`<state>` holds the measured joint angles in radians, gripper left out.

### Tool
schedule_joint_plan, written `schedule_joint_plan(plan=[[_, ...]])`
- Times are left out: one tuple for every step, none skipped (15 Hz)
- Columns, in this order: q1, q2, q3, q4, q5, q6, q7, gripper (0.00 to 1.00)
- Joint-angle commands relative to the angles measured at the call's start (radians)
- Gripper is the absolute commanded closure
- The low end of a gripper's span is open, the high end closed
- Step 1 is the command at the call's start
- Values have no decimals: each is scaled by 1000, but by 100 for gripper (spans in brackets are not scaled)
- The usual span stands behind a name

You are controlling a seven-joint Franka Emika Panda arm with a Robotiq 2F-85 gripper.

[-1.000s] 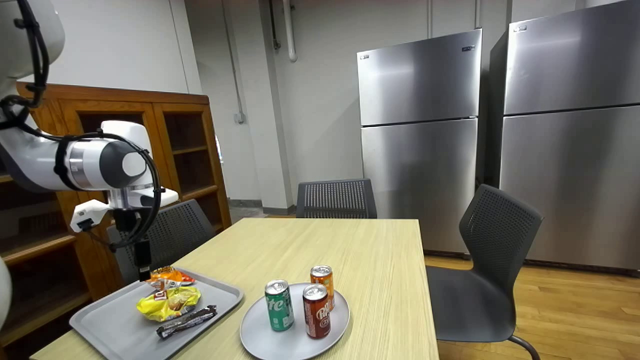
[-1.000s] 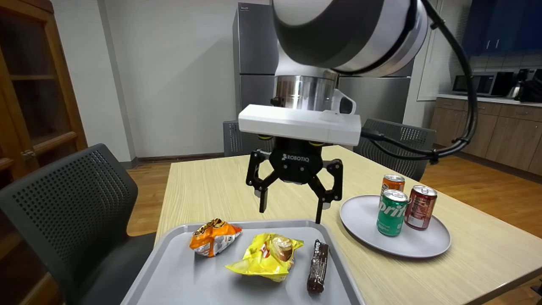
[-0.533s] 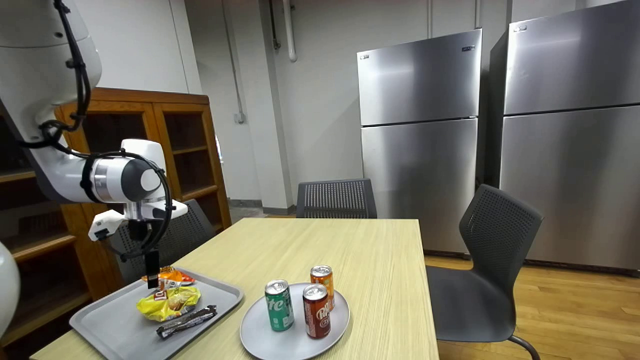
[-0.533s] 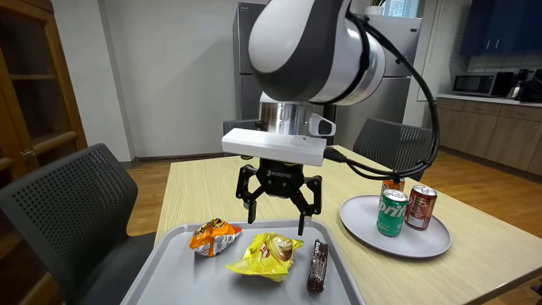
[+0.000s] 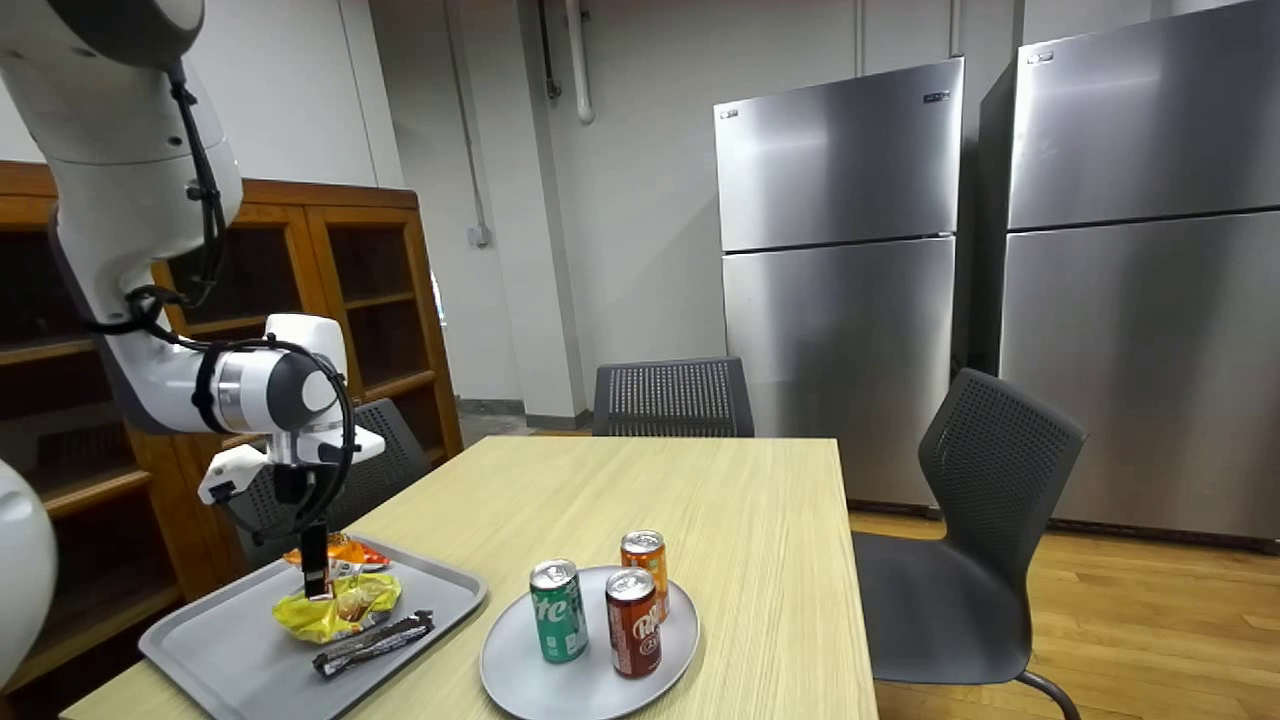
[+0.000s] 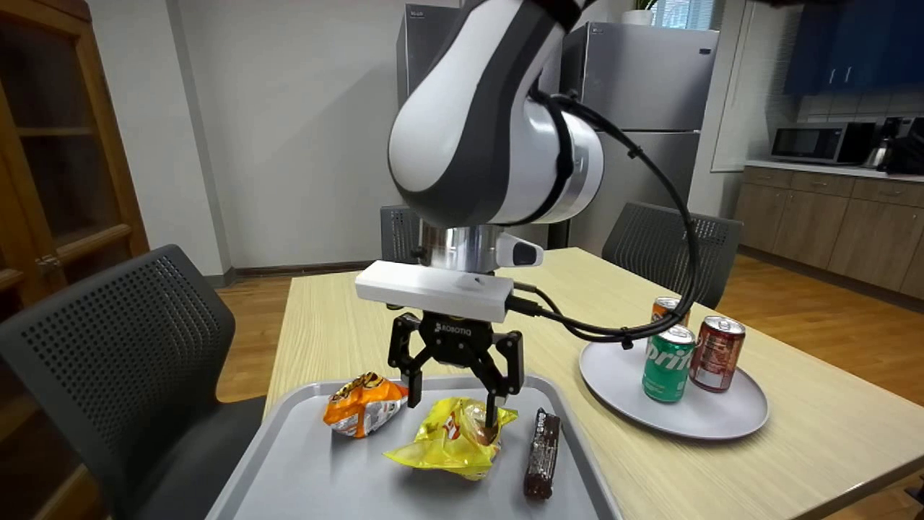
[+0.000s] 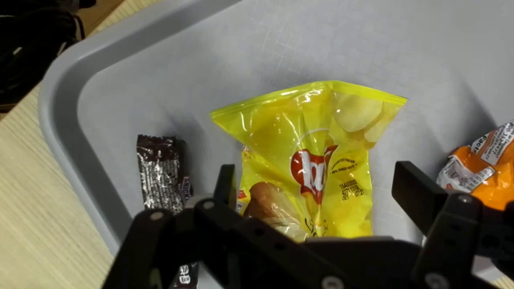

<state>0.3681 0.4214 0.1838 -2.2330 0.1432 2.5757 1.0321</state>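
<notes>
white arm (image 6: 484, 137) bends downward, gripper (image 6: 452, 412) spread over yellow bag (image 6: 449, 444).

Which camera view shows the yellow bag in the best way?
The wrist view: the yellow bag appears largest there, though the end effector hides one end. Both exterior views show it smaller and partly covered.

White arm (image 6: 433, 144), dark grey stripe (image 6: 478, 170), black cable (image 6: 692, 249); black end effector (image 6: 452, 408) lettered ROBOTIQ.

In exterior view, sightline ran past plate (image 5: 570, 690) across tabletop (image 5: 650, 490); in exterior view, from closer, over tray (image 6: 310, 469). Both faced far edge, sharing tray and plate. Wrist view looked down, close above tray.
</notes>
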Motion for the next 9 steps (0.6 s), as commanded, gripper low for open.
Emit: schedule_joint_plan(plan=[[32,56,-27,63,-11,-24,47,0],[35,65,-31,70,-10,-26,49,0],[38,72,-35,75,-9,-26,51,0],[40,77,-38,80,-8,-26,51,0],[41,80,-42,83,-8,-29,52,0],[42,83,-45,86,-8,-29,52,0],[42,86,-47,90,-7,-31,51,0],[40,87,-46,90,-3,-28,49,25],[41,87,-48,91,-5,-27,49,28]])
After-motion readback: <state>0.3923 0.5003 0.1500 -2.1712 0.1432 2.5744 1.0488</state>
